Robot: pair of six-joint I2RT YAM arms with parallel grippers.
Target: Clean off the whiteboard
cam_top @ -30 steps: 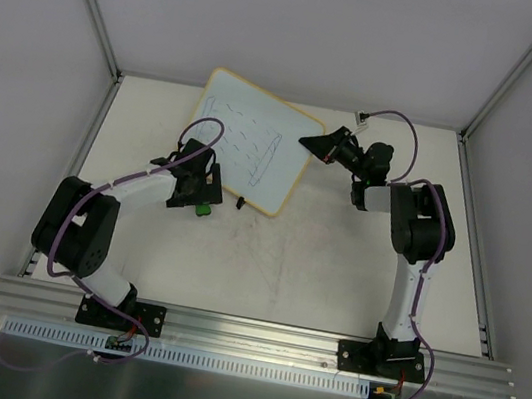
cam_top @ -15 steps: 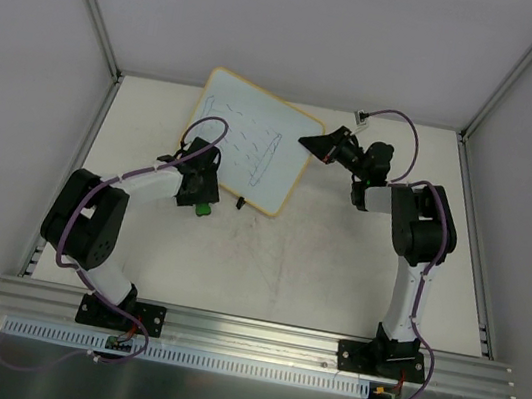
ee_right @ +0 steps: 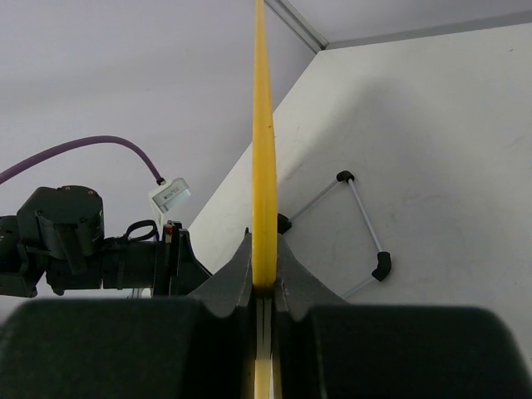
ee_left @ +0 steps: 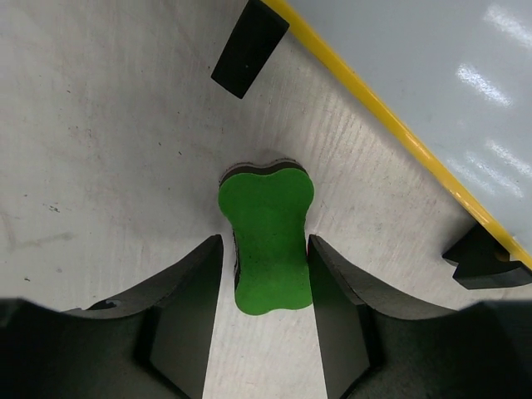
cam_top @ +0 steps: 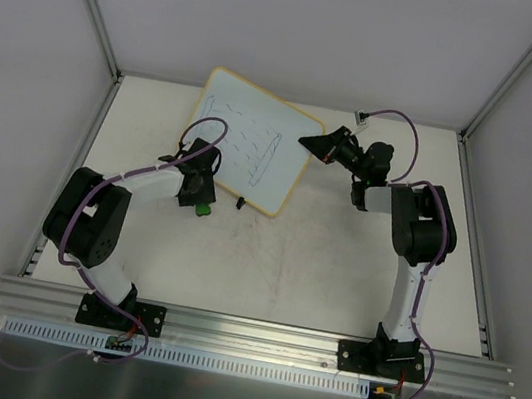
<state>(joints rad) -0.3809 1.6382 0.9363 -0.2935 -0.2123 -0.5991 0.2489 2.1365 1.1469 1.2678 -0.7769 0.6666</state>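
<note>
The whiteboard (cam_top: 253, 152) lies tilted at the back of the table, with dark pen marks on its face and a yellow rim (ee_left: 391, 116). My right gripper (cam_top: 307, 143) is shut on its right edge; in the right wrist view the rim (ee_right: 263, 125) runs straight up from between the jaws (ee_right: 264, 249). A green bone-shaped eraser (ee_left: 268, 224) rests on the table just off the board's near-left edge. My left gripper (ee_left: 266, 249) is closed in on the eraser's narrow waist. From above, the eraser (cam_top: 202, 210) peeks out under the left gripper (cam_top: 200, 199).
Two black feet (ee_left: 249, 46) (ee_left: 482, 258) stick out from under the board's rim beside the eraser. A thin grey rod frame with black ends (ee_right: 362, 224) lies on the table behind the board. Aluminium posts and white walls close in the back and sides.
The left jaws have come together around the green eraser, from wide open to against its sides. The left wrist has settled slightly lower. The right arm and the whiteboard have not moved.
</note>
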